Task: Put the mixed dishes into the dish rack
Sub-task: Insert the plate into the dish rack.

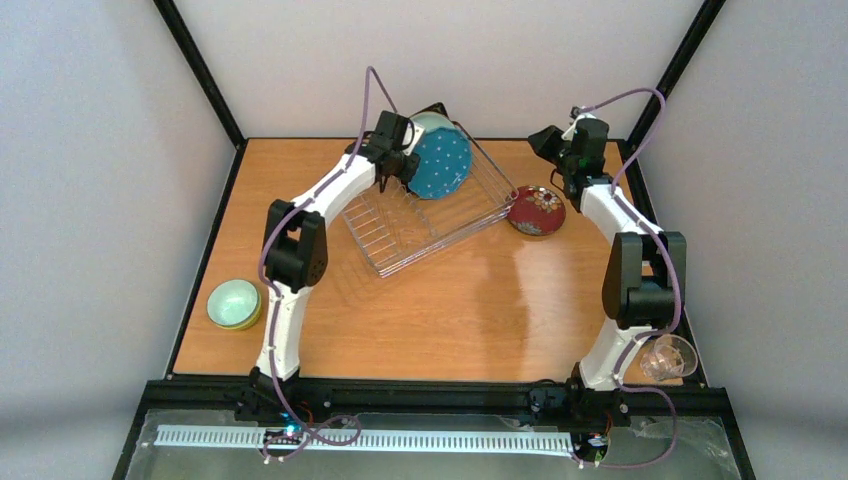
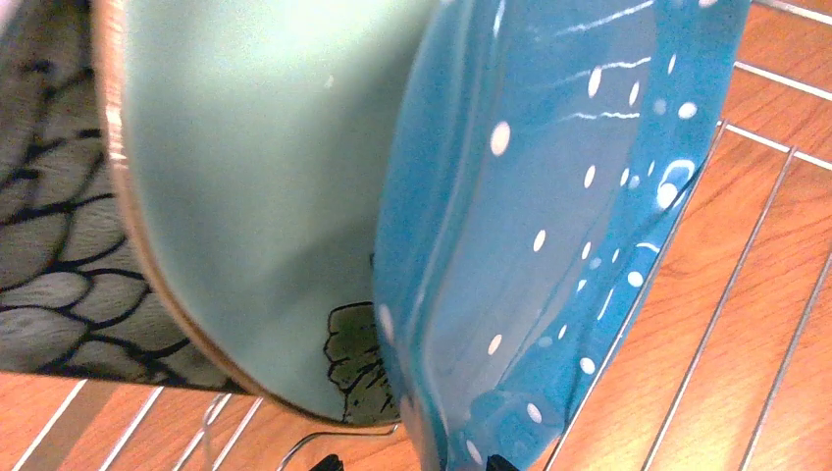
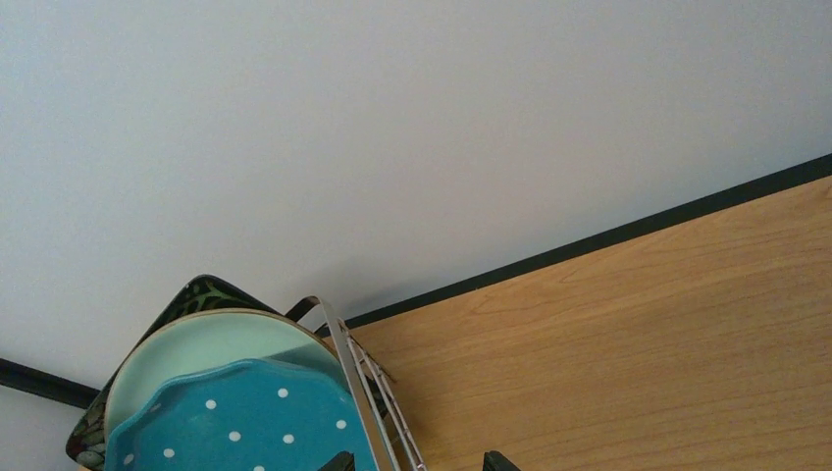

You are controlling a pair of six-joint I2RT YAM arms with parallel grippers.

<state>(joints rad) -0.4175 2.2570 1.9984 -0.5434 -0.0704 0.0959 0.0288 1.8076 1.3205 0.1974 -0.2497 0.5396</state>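
The dish rack sits mid-table, angled. Three plates stand upright in its far end: the black square floral plate at the back, the pale mint plate in the middle, and the blue dotted plate in front. My left gripper is at the blue dotted plate's left edge. In the left wrist view its open jaws straddle that plate's rim, the left tip clear of it. My right gripper hovers open and empty at the back right, and its jaws hold nothing.
A small red floral plate lies flat just right of the rack. A mint bowl nested in a yellow-green bowl sits at the left table edge. A clear glass cup stands near the right arm's base. Black frame posts rise at the back corners.
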